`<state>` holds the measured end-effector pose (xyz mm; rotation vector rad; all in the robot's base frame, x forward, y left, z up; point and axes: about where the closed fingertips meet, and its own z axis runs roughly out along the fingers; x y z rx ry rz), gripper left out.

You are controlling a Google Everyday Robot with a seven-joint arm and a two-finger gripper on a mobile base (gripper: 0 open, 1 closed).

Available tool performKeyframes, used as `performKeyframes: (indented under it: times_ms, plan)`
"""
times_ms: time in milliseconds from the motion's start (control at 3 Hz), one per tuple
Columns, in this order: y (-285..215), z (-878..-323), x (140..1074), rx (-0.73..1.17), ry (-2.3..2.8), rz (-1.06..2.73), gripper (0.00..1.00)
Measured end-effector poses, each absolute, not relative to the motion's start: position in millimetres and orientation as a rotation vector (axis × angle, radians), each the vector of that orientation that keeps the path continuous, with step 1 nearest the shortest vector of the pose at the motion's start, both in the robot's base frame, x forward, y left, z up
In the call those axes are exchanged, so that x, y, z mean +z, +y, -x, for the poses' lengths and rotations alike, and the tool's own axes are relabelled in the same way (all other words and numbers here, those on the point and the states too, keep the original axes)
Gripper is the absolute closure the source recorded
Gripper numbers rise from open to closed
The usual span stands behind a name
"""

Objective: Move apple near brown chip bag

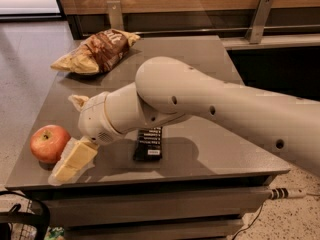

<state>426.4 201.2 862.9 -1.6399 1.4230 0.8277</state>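
Note:
The red-orange apple [48,143] sits at the front left corner of the grey table [210,84]. The brown chip bag [97,52] lies at the table's back left, far from the apple. My gripper [65,136] is at the end of the white arm, right beside the apple on its right side. It is open: one pale yellow finger [74,160] reaches down in front of and beside the apple, and the other fingertip [76,101] shows behind it. The gripper holds nothing.
A flat black wrapped bar [149,144] lies on the table just right of the gripper, partly under the arm. The table's front edge [150,176] is close below the gripper. A wooden wall with metal brackets [260,19] stands behind the table.

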Motion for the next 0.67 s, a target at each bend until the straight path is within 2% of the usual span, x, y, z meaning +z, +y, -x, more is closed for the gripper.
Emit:
performKeyframes:
  times_ms: [333,667]
  plan:
    - [220.5,-427.5,846.9,0.887,1.376,1.642,0.01]
    - [227.9,-428.3,839.7,0.907,1.347,1.640,0.24]
